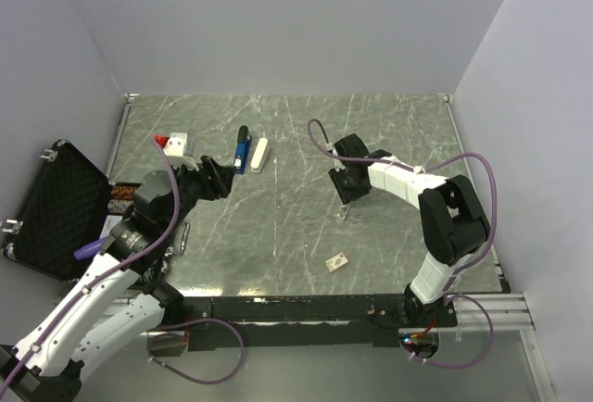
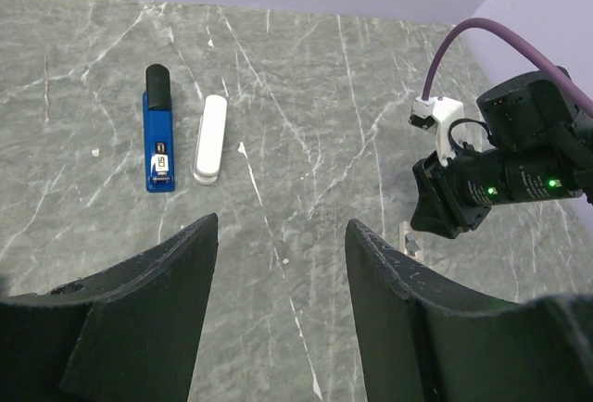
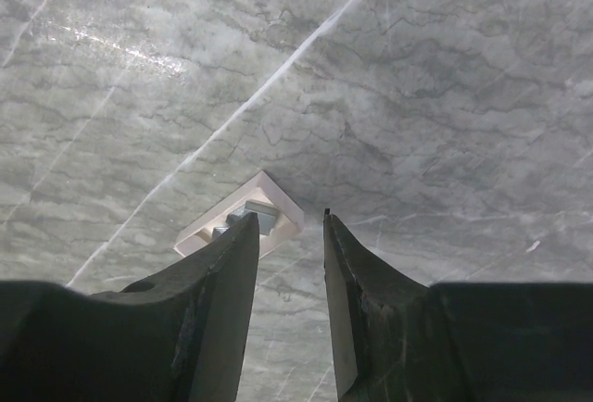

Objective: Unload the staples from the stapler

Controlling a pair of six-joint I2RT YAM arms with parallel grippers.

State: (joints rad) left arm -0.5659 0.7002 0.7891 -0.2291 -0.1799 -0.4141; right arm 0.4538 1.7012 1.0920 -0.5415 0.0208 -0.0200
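The blue stapler (image 1: pixel 242 149) with its black end lies flat at the back left of the table, also seen in the left wrist view (image 2: pixel 158 138). My left gripper (image 1: pixel 220 178) (image 2: pixel 282 221) hangs open just short of it, with nothing between the fingers. The staples (image 3: pixel 269 206) show as a small pale piece with silvery grey inside, lying on the table (image 1: pixel 344 212) near the middle. My right gripper (image 1: pixel 346 196) (image 3: pixel 288 217) stands low over them. Its jaws are apart with bare table between them, and its left fingertip covers part of the staples.
A white rounded bar (image 1: pixel 259 154) (image 2: pixel 210 138) lies right beside the stapler. A small card (image 1: pixel 337 260) rests near the front edge. An open black case (image 1: pixel 56 207) sits off the table's left side, with a small red and white object (image 1: pixel 171 143) at the back left of the table.
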